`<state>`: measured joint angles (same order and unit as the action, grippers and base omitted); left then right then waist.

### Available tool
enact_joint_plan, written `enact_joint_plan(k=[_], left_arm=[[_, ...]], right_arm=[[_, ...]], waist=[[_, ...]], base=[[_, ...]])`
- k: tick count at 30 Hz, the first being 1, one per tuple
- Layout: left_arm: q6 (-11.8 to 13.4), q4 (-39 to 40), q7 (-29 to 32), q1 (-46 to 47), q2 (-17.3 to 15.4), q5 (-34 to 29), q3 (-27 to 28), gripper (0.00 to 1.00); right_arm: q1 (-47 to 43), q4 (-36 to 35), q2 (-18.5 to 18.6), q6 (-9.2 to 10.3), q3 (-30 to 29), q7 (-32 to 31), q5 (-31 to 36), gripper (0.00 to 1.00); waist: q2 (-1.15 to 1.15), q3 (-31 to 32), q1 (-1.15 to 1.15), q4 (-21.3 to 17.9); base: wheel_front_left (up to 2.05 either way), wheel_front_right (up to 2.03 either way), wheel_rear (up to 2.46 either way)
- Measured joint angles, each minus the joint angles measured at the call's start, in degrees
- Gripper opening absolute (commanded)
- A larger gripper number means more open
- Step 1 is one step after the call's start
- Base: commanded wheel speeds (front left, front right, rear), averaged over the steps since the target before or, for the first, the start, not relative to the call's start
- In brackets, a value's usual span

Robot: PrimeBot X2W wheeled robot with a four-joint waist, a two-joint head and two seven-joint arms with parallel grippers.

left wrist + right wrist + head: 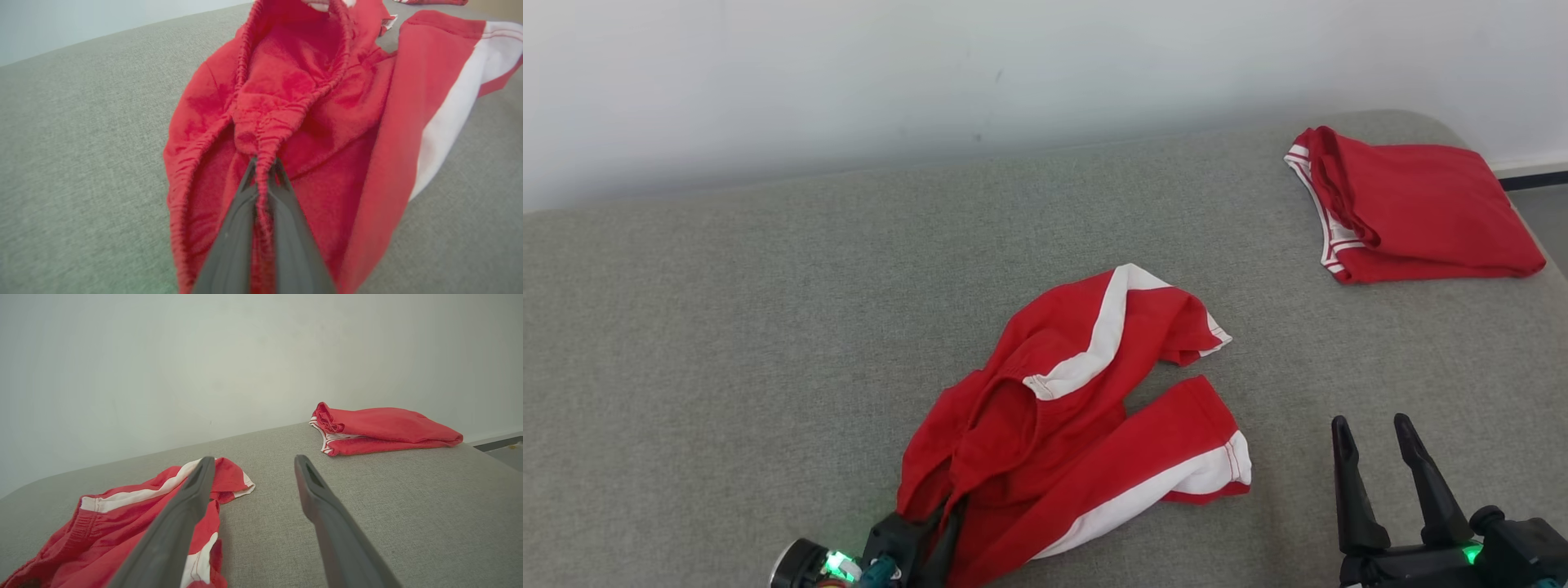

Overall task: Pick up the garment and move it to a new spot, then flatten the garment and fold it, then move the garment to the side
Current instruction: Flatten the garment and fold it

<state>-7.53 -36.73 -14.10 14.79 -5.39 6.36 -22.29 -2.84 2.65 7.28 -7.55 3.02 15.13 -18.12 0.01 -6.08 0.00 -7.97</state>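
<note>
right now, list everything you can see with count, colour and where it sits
crumpled shorts: one, red with white side stripes, middle of the padded surface, near edge
folded garment: one, red with white trim, far right corner of the surface
padded surface: one, grey woven fabric, under both garments
wall: one, off-white, behind the surface
left gripper: one, dark fingers, shut on the elastic waistband of the crumpled shorts at their near end
right gripper: one, dark fingers, open with nothing between them, near right, apart from both garments
</note>
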Motion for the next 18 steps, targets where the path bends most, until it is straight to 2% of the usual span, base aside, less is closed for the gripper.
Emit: enact_joint_plan(k=[8,18], left_arm=[[0.0,5.3,-0.6,1.4,0.3,4.4,-1.7,0.00],[0.6,18.0,4.7,-6.0,-3.6,7.7,-2.7,0.00]], right_arm=[[-0.6,0.2,-0.1,0.00,-0.6,0.0,0.0,1.00],[-1.1,0.7,0.0,0.00,-0.7,0.0,-0.5,1.00]], waist=[[0.00,0.5,0.00,2.9],[0.00,1.6,0.00,9.8]], base=[[0.00,0.00,0.00],[0.00,0.00,0.00]])
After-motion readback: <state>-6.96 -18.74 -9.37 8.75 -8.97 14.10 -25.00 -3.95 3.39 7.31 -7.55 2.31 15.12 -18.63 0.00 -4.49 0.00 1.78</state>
